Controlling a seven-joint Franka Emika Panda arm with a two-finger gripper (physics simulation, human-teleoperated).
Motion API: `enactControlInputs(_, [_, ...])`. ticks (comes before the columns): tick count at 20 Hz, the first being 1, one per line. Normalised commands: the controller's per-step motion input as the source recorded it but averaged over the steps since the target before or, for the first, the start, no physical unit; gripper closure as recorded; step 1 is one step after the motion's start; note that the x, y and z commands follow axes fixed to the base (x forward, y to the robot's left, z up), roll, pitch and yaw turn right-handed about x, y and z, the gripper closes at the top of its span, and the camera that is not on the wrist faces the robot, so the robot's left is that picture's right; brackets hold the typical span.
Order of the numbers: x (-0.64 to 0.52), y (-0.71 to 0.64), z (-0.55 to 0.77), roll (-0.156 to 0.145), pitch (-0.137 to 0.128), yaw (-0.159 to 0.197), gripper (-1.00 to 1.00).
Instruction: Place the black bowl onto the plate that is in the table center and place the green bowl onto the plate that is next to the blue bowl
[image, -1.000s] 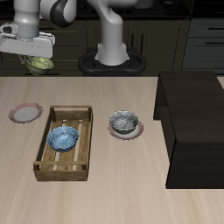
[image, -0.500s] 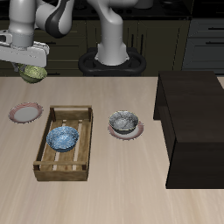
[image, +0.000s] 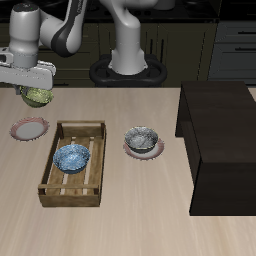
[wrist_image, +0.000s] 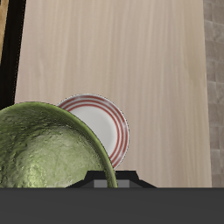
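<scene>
Yellow-green and mottled, the green bowl (image: 37, 96) hangs in the air pinched by your claw (image: 36, 88), above the back edge of the pale wood worktop (image: 120, 220). Take the wooden crate (image: 73, 163) as your landmark. The blue bowl (image: 72, 157) sits inside it. Just beside the crate, on the side where your arm is, lies an empty plate (image: 30, 128) with red rings around its rim; the green bowl hovers above and slightly behind that plate, not touching it. In the wrist view the same plate (wrist_image: 103, 124) shows partly covered by the green bowl (wrist_image: 48, 149), which fills much of the frame. On the crate's other side, close by, the black bowl (image: 141, 138) already rests on a second plate (image: 143, 150). Well beyond that, farther from the crate, a tall dark-brown block (image: 218, 140) stands on the worktop.
</scene>
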Motion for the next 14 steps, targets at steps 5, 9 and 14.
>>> enactControlInputs(5, [0.18,-0.04,-0.30,0.003,0.052,-0.008,1.00])
enactControlInputs(9, [0.04,-0.09,-0.25,-0.035,0.038,-0.004,1.00])
enactControlInputs(14, [0.03,-0.06,-0.23,-0.021,0.026,0.005,1.00])
